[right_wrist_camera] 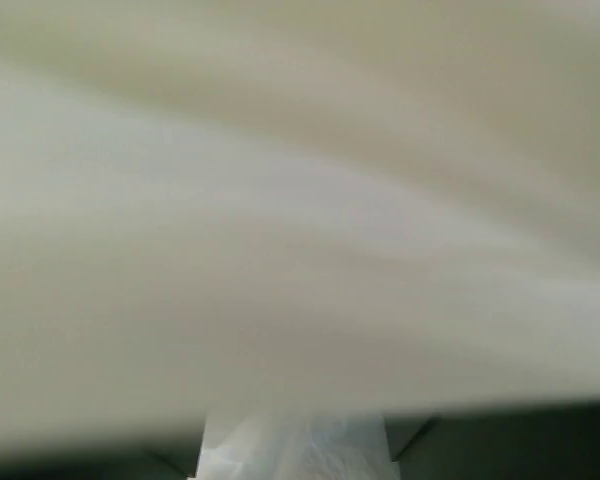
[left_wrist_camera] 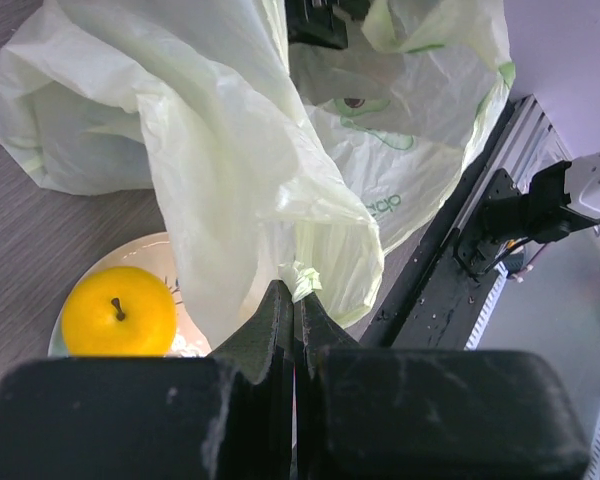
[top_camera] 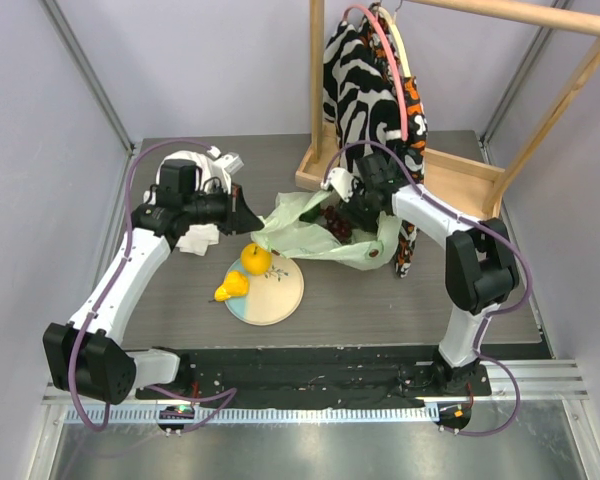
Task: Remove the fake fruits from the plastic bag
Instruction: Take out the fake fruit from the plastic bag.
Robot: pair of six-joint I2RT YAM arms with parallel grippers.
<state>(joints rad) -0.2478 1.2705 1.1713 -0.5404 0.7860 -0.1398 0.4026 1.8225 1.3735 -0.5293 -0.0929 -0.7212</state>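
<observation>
Although two fruits are already out, the job looks less than half done. On the grey surface the plastic bag lies crumpled at the middle, its mouth drawn open toward the left. Beside it the plate carries the round yellow-orange fruit and the yellow pear. The dark red grape bunch sits in the bag's mouth; an avocado shows beside it. The left gripper pinches a fold of the bag's edge. The right gripper reaches into the bag, and it is part open.
</observation>
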